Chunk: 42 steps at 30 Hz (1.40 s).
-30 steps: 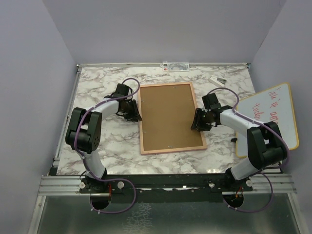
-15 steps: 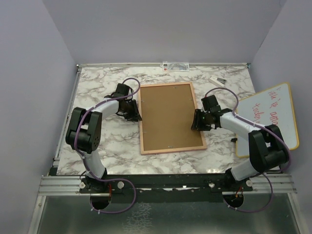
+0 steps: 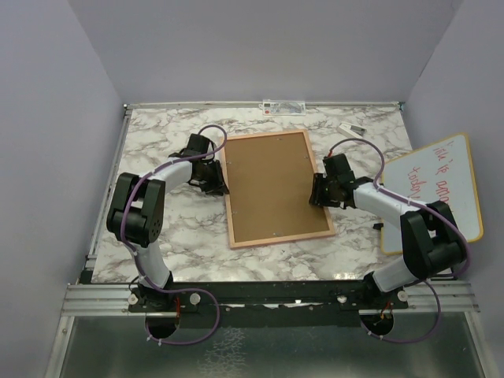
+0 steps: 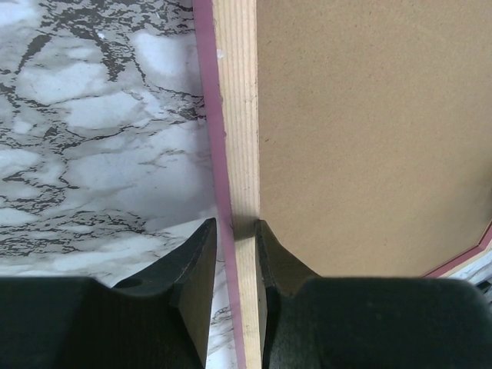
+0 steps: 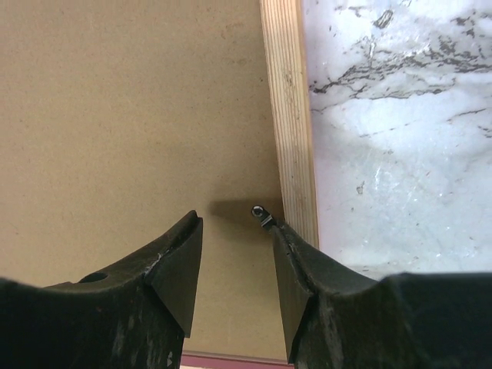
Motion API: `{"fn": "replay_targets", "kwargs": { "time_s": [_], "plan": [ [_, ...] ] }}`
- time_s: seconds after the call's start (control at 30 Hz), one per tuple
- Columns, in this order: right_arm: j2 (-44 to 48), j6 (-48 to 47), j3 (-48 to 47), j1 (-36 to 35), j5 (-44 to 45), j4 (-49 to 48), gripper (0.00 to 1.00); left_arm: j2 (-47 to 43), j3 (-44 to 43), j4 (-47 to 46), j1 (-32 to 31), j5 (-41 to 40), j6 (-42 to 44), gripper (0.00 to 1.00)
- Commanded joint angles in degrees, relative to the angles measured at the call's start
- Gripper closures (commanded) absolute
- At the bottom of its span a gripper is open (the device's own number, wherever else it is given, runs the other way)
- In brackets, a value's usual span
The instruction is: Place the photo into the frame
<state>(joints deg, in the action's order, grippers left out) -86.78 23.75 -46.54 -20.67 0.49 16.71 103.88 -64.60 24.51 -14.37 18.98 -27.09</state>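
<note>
Top external view first: the frame (image 3: 277,189) lies face down in the middle of the marble table (image 3: 157,142), a little askew, its long sides running from the upper part of the picture toward the lower. What shows is the brown backing board (image 4: 369,138) inside a light wood rim (image 4: 238,115), with a thin pink edge around the outside.

The left gripper (image 3: 219,183) sits at the frame's left long side, somewhat above its midpoint. From the left wrist camera, the two dark fingers (image 4: 196,261) straddle the wood rim, one on the pink outer edge and the other where the wood meets the board (a narrow pinch, the rim filling the gap between them). It grips the frame.

The right gripper (image 3: 316,193) is at the opposite long side, about level with the frame's middle. In the right wrist view its jaws stand apart over the backing board, just left of the wood rim, with nothing held between them. The right-hand finger tip is touching or just beside a small metal tab (image 5: 260,211) set at the board's edge.

Off at the right of the top view, a wood-edged whiteboard (image 3: 437,189) with red writing leans out past the table edge.
</note>
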Motion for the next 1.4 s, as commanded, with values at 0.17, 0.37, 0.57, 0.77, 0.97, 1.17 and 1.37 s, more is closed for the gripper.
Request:
{"fn": "replay_targets", "kwargs": {
  "time_s": [0.17, 0.37, 0.57, 0.77, 0.97, 1.17, 1.37],
  "plan": [
    [0.1, -1.8, 1.0, -0.2, 6.6, -5.8, 0.55, 3.9, 1.0, 5.0, 0.8, -8.7, 3.6, 0.77],
    [2.5, -1.6, -0.8, -0.2, 4.7, -3.2, 0.55, 4.0, 0.3, 5.6, 1.2, -9.7, 3.9, 0.77],
    [4.5, 0.1, -5.9, -0.1, 12.3, 7.0, 0.50, 4.6, -2.1, 5.7, 1.5, -10.6, 3.2, 0.78],
    [0.6, -2.0, -6.8, 0.0, 8.6, 13.3, 0.36, 6.2, -5.5, 5.5, 1.5, -8.9, 2.7, 0.78],
    [-3.0, -4.2, -6.8, 0.0, 1.1, 14.0, 0.35, 7.3, -7.5, 5.5, 1.6, -8.6, 2.6, 0.78],
    [-5.2, -4.9, -7.2, 0.0, 0.3, 14.4, 0.47, 7.9, -8.0, 5.5, 1.6, -8.3, 2.4, 0.78],
    [-6.2, -2.2, -7.2, 0.0, 3.2, 13.2, 0.53, 7.7, -7.4, 5.5, 1.6, -8.2, 2.6, 0.78]
  ]
}}
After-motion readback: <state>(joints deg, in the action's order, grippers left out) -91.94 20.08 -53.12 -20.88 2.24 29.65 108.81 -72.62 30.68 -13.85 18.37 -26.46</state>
